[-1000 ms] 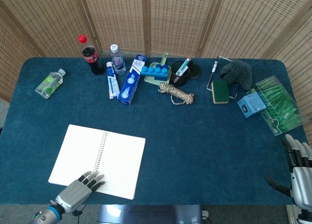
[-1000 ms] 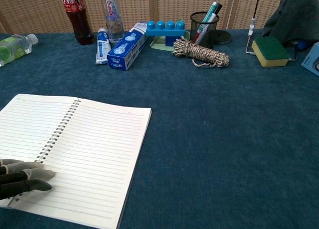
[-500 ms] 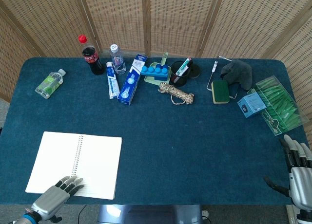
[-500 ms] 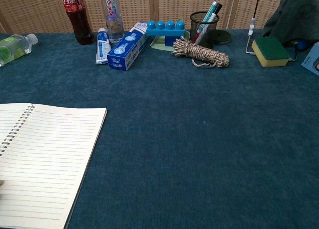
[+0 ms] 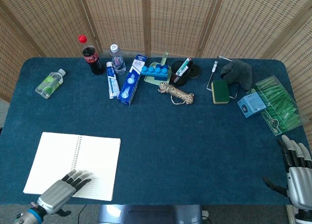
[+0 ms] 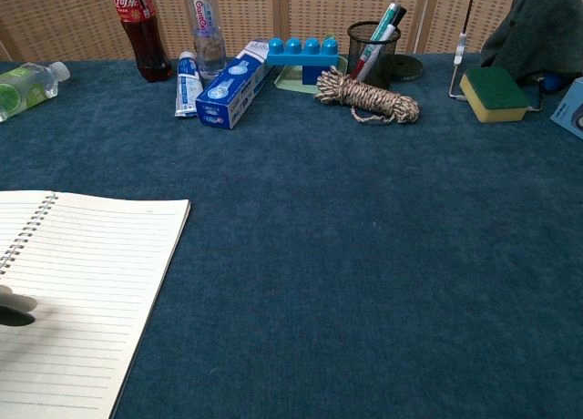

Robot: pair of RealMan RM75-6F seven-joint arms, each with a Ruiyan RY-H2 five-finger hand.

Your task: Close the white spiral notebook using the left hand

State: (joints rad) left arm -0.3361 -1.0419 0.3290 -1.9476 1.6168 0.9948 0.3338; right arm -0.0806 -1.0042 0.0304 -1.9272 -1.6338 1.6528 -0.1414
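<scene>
Head view shows the blue bench point(image 5: 161, 136) running wide in front of a wicker screen point(image 5: 146, 19). Largest of the things on it, the white spiral notebook point(image 5: 73, 165) lies open and flat near the bench's front left corner, lined pages up and the wire spine running front to back. The left hand point(image 5: 63, 191) rests on the notebook's near edge just right of the spine, fingers spread apart and holding nothing; chest view catches only a fingertip at its left border. At the front right corner the right hand point(image 5: 296, 170) stands off the bench edge, fingers upright and apart, empty. Along the back of the bench sit a green packet point(image 5: 279, 103), a long blue carton point(image 5: 132, 79), a grey cloth point(image 5: 239, 73), a cola bottle point(image 5: 90, 55), a coil of rope point(image 5: 176, 93) and a green sponge point(image 5: 220, 91).
</scene>
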